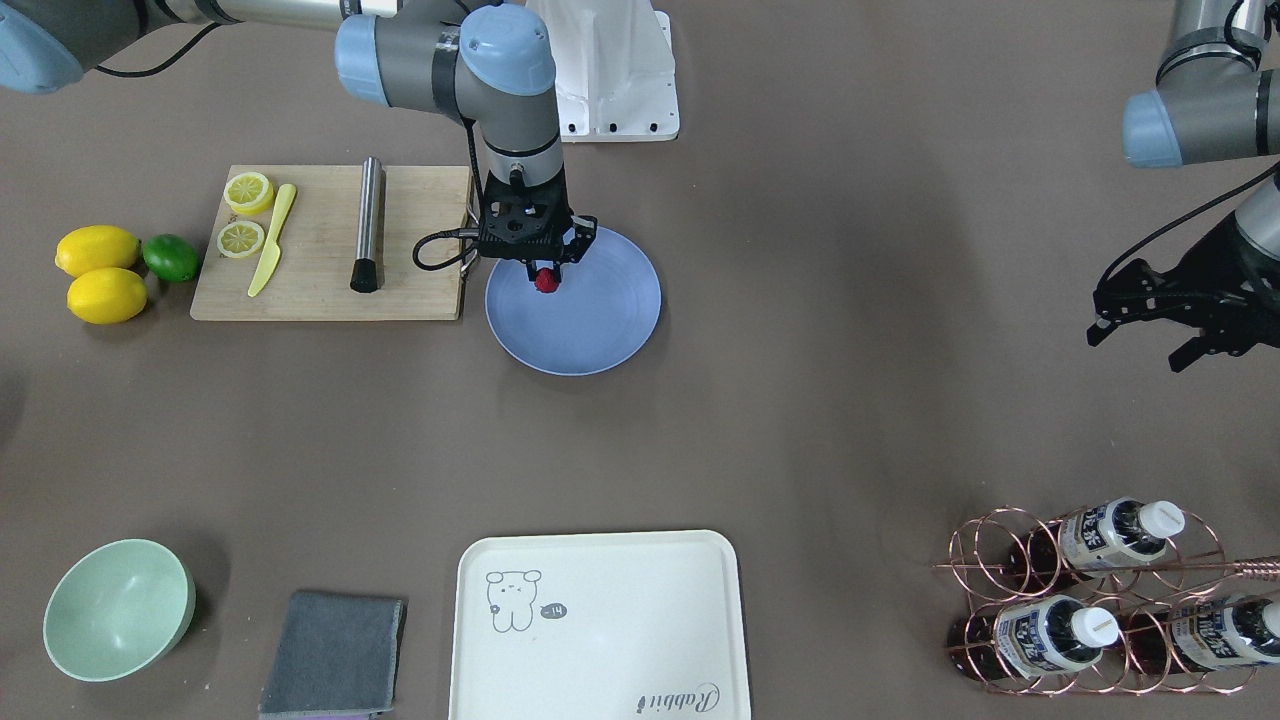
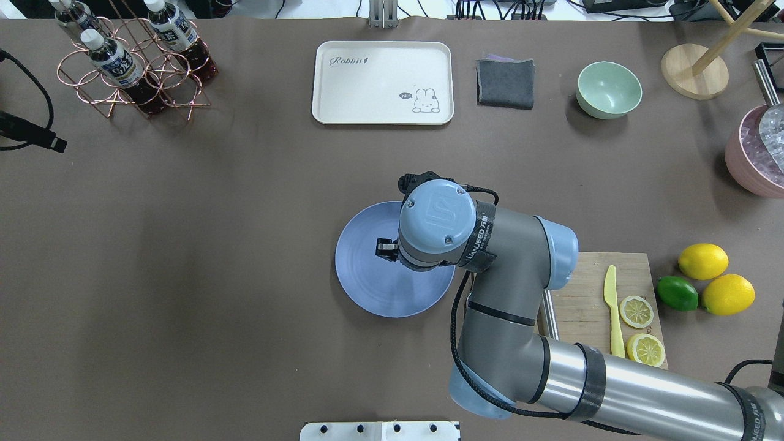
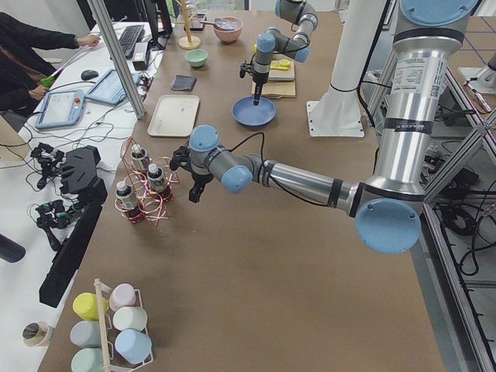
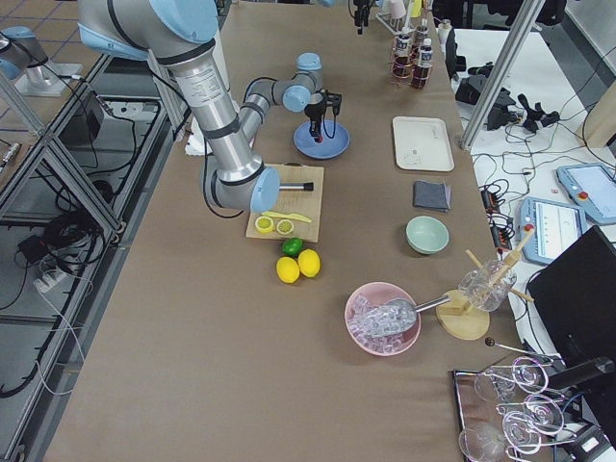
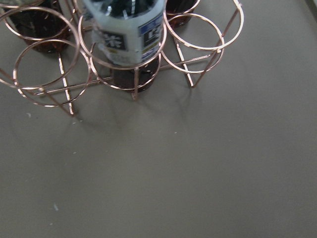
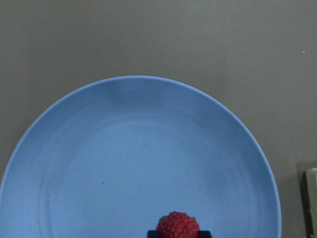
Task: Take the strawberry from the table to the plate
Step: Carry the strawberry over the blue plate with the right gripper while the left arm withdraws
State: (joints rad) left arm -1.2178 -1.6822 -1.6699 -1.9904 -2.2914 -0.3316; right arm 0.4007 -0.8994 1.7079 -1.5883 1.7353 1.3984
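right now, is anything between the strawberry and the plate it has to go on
Nothing visible. The right claw holds the strawberry over the plate, and the right wrist view shows only bare blue surface around it. The cutting board lies beside the plate, out of the path.

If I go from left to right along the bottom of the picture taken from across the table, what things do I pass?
Mint-green bowl → folded grey cloth → cream tray with a little animal drawing → copper wire rack holding bottles.
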